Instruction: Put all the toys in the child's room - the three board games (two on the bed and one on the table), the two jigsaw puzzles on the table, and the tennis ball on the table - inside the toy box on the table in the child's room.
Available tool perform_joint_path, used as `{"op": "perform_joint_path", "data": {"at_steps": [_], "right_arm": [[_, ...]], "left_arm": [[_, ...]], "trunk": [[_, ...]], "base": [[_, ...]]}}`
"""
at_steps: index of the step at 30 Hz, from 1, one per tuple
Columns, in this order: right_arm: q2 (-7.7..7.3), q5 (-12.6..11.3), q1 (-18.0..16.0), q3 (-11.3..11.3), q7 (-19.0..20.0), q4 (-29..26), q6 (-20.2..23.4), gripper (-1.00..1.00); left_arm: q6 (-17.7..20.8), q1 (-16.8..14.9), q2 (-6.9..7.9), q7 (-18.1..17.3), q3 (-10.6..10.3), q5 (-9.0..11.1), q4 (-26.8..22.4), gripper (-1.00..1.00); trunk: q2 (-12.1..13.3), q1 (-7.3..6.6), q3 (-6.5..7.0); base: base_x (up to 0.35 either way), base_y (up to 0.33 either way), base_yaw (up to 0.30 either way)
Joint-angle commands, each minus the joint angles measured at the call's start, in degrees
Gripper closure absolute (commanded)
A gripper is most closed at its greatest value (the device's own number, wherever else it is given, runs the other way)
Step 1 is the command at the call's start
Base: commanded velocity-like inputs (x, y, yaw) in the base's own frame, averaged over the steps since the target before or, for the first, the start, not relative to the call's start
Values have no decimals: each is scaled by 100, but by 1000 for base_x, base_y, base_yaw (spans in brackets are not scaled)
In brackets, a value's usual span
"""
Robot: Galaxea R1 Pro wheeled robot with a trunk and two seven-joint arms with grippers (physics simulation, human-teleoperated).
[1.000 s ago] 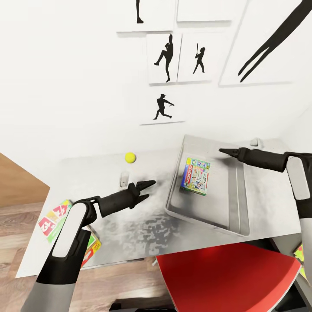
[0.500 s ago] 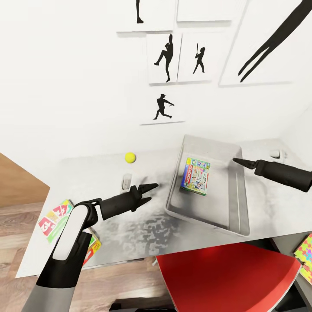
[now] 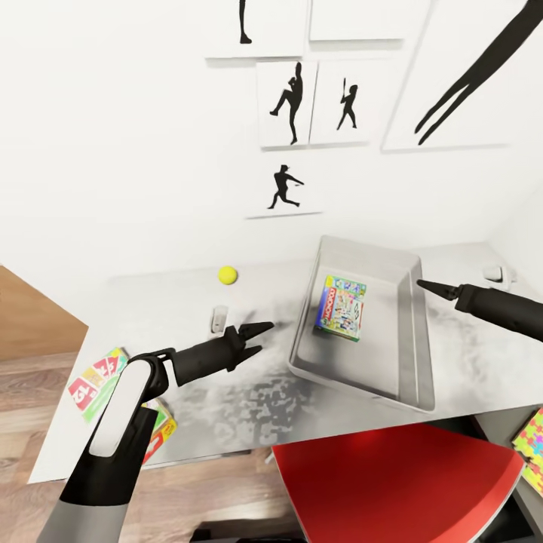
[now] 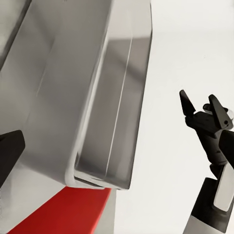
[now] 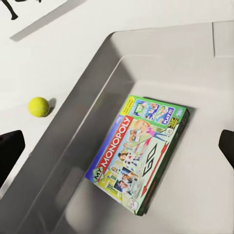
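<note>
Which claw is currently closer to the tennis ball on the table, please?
Left. The left claw hovers just in front of the tennis ball; the right claw hangs beyond the toy box, much farther away.

My head looks down over the table (image 3: 188,317); both my wrist cameras closely share the toy box (image 3: 407,332).

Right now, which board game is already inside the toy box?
The green Monopoly game lies flat in the toy box. The red-green game sits on the table near its left edge.
</note>
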Motion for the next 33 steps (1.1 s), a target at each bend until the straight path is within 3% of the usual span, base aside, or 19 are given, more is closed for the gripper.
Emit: {"op": "perform_joint_path", "data": {"at_steps": [1, 9, 24, 33], "right_arm": [[-3, 30, 3, -9, 43, -5, 28, -100], [-23, 31, 36, -18, 47, -18, 28, -100], [-398, 24, 379, -75, 104, -24, 28, -100], [-462, 23, 440, -83, 291, -24, 28, -100]], "left_arm": [[15, -2, 0, 60, 6, 57, -5, -100], [16, 3, 10, 63, 25, 54, -7, -100], [10, 18, 74, 66, 43, 46, -8, -100], [8, 29, 86, 67, 45, 46, -8, -100]], "trunk": [[-9, 3, -2], [-9, 3, 53], [-9, 3, 177], [-9, 3, 254]], "base": [[0, 0, 62], [0, 0, 75], [0, 0, 98], [0, 0, 109]]}}
